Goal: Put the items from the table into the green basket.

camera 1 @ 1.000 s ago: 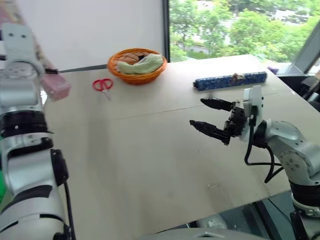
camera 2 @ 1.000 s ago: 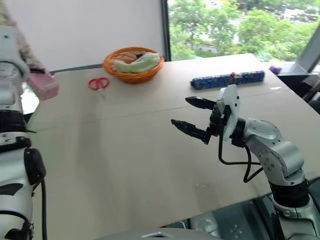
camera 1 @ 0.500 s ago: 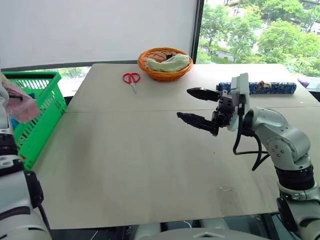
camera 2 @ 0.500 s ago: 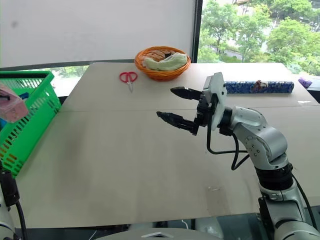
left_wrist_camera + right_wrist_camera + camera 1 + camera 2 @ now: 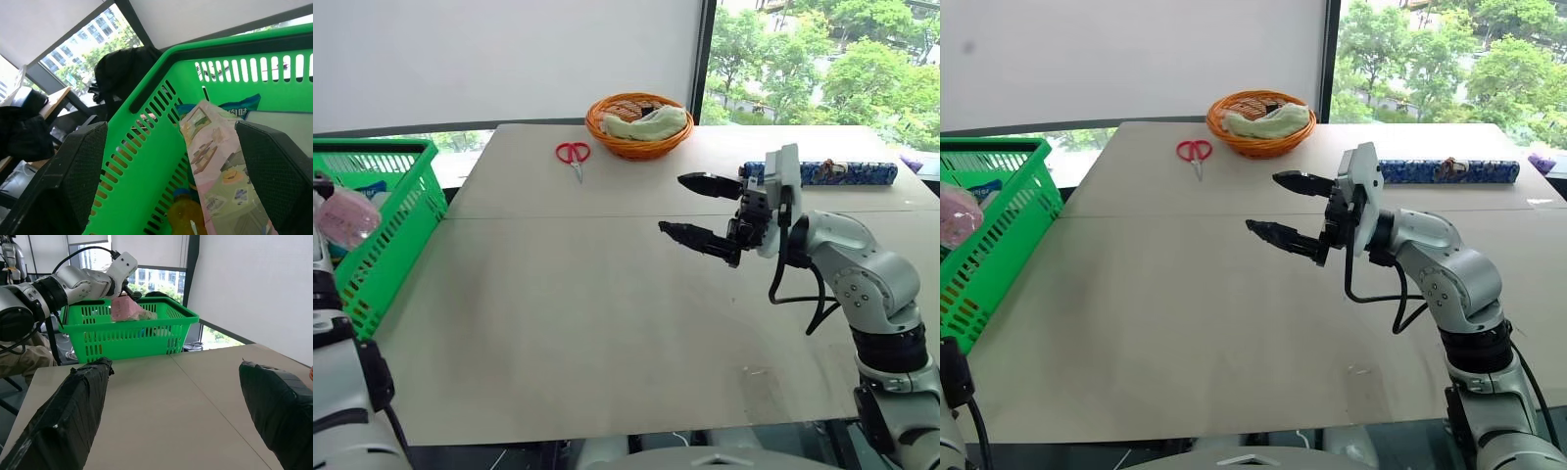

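Note:
The green basket (image 5: 384, 220) stands off the left edge of the table (image 5: 558, 323). My left gripper (image 5: 171, 128) is over it, open, its fingers (image 5: 80, 169) wide apart. The long clear pack with the pink base (image 5: 220, 188) lies between them without touching either, slanting down into the basket; its pink end (image 5: 347, 217) shows above the rim. An orange soda bottle (image 5: 188, 219) with a blue cap lies inside the basket. The red-handled scissors (image 5: 573, 153) lie on the far part of the table. My right gripper (image 5: 690, 208) hangs open over the middle of the table, holding nothing.
An orange wicker bowl (image 5: 639, 125) with a pale cloth sits at the far edge, just right of the scissors. A long blue patterned roll (image 5: 822, 173) lies at the far right. A blue packet (image 5: 239, 104) rests in the basket.
The head view swung left, bringing the basket into sight. My left gripper opened off the pack over the basket. The right arm shifted a little sideways and slightly up.

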`<action>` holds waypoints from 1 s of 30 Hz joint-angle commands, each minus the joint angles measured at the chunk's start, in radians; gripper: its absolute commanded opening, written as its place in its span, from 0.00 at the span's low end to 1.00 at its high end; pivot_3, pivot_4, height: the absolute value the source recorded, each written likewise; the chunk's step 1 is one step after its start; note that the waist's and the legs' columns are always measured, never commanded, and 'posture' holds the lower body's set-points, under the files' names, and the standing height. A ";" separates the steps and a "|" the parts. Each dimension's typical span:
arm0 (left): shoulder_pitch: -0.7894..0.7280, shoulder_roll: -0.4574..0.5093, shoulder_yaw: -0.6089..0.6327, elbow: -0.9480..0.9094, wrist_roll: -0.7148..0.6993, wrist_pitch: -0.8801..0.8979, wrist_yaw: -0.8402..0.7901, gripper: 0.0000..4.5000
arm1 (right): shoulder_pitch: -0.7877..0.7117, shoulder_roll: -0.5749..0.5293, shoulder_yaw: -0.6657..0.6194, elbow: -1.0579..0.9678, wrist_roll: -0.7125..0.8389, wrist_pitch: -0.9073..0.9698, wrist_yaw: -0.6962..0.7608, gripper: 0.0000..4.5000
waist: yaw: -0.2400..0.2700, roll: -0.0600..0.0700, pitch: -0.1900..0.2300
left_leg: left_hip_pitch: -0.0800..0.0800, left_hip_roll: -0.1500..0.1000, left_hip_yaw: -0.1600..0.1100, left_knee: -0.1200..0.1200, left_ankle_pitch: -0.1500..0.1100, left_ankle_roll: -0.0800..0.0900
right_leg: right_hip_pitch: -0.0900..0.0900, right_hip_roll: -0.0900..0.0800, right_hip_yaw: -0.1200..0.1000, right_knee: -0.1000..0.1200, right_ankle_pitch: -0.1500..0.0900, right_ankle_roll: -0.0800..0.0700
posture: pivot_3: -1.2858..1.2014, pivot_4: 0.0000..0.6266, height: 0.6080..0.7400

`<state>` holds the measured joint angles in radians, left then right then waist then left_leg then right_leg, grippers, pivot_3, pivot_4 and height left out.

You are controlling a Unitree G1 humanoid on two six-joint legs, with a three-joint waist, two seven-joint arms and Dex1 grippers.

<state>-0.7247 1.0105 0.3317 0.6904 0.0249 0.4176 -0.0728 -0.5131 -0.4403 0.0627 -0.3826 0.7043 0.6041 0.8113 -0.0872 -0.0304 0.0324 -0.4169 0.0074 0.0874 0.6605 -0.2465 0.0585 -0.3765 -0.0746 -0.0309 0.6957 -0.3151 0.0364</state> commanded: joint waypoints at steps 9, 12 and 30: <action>-0.036 -0.274 0.161 -0.472 -0.529 -0.080 -0.382 0.98 | 0.023 -0.031 -0.043 0.004 -0.019 -0.037 0.019 1.00 | -0.026 0.000 -0.003 | -0.003 0.000 0.000 0.003 0.002 0.005 | 0.000 0.000 -0.002 0.000 0.000 0.000 | 0.46 0.00 1.00; 0.107 -0.264 0.070 -0.560 -0.554 0.026 -0.504 0.98 | 0.042 -0.041 -0.048 0.007 -0.022 -0.043 0.019 1.00 | -0.044 0.010 -0.007 | -0.001 0.000 0.000 0.003 0.003 0.005 | 0.002 0.001 -0.002 0.001 0.000 0.000 | 0.45 0.00 1.00; 0.719 -0.428 -0.246 -0.899 -0.462 0.069 -0.605 0.98 | 0.435 -0.046 -0.105 0.405 -0.375 -0.504 -0.045 1.00 | -0.034 0.022 -0.010 | 0.003 0.002 -0.001 0.005 -0.001 0.003 | 0.006 0.001 -0.001 0.001 0.000 -0.001 | 0.44 0.00 1.00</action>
<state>0.0037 0.5802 0.0737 -0.1534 -0.4453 0.5153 -0.6803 -0.0707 -0.4926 -0.0185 0.0139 0.3569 0.1597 0.7871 -0.1207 -0.0080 0.0221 -0.4135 0.0090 0.0866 0.6658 -0.2476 0.0612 -0.3707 -0.0734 -0.0322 0.6962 -0.3155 0.0357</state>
